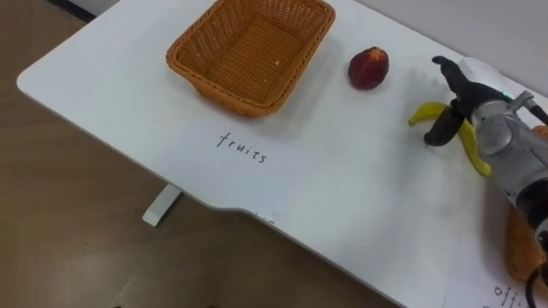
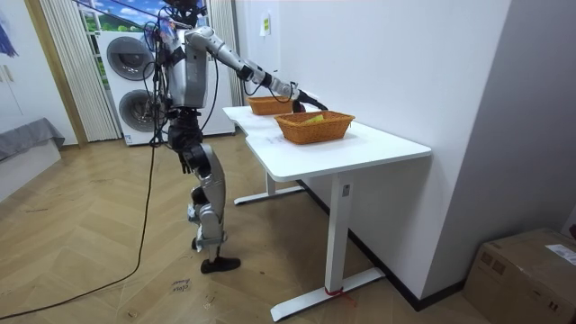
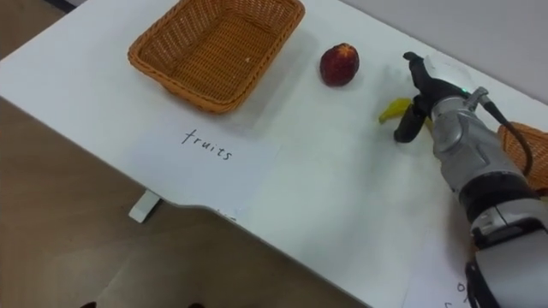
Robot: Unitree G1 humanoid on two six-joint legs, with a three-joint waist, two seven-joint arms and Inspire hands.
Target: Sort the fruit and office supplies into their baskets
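Right hand [image 1: 473, 107] hovers over the banana [image 1: 425, 112], fingers open; next, it needs to grip and carry it to the fruits basket [image 1: 221, 92].

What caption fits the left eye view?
Right hand over yellow banana; red round fruit and orange wicker basket nearby.

This looks like a room in a home, set up as a test space. Two front-loading washing machines [image 2: 132, 83] are stacked against the far wall beside long pale curtains [image 2: 63, 67]. The floor [image 2: 90, 261] is wood laid in a herringbone pattern, and a grey cushioned seat or bed [image 2: 25, 142] shows at the room view's left edge. A plain white table [image 2: 360, 155] stands along a bare wall and carries wicker baskets [image 2: 315, 127] and a handwritten paper label [image 1: 244, 150]. A cardboard box [image 2: 526, 270] sits on the floor.
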